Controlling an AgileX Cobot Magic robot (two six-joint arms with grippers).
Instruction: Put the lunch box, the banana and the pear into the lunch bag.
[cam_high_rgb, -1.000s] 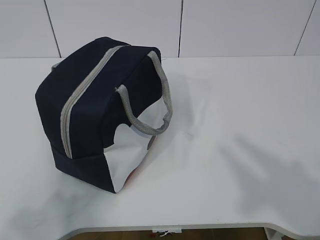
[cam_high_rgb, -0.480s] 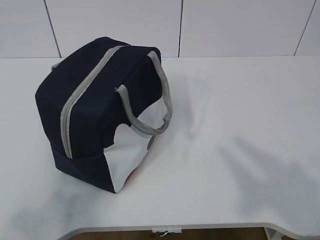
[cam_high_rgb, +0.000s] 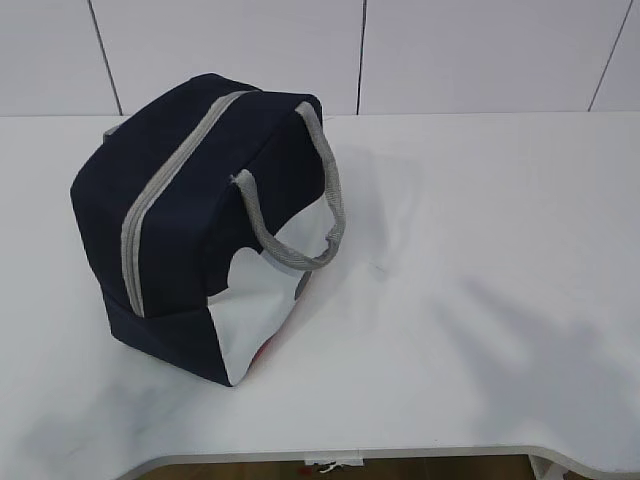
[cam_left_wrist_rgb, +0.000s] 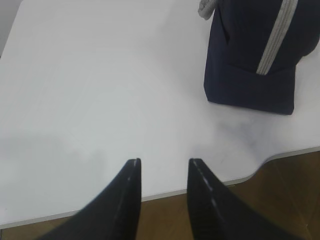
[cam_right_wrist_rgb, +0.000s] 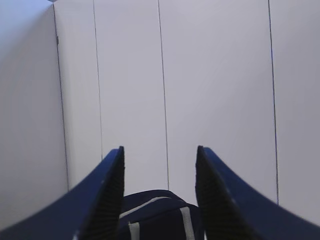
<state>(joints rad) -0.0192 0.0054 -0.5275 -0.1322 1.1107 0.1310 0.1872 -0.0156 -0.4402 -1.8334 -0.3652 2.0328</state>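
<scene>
Closest to us, our left gripper (cam_left_wrist_rgb: 162, 175) hangs above the near edge of the worktop (cam_high_rgb: 480, 250), its jaws apart and holding nothing; the worktop's edge and the brown floor beyond it show under them. Our right gripper (cam_right_wrist_rgb: 159, 190) is lifted and pointed at the back wall (cam_right_wrist_rgb: 215, 75), jaws likewise apart and empty, with the top of the lunch bag (cam_high_rgb: 190, 220) showing low between them.

Farther in, the lunch bag sits on the left half of the worktop, well clear of both grippers. Its grey zipper (cam_high_rgb: 165, 195) runs across the top and looks drawn closed along the whole stretch we can see. One grey handle (cam_high_rgb: 300, 215) droops over the white side panel (cam_high_rgb: 260, 300). We see no lunch box, banana or pear anywhere on the worktop, so we judge they are already inside, though the closed fabric hides them and we cannot confirm it. A small reddish patch peeks from under the bag's near corner; we cannot tell what it is.

As for risks, few remain. If either arm swings low on its way home, it could snag the drooping handle and drag or tip the bag. Should the zipper be short of fully shut at its hidden far end, a nudge might let the pear roll out.
</scene>
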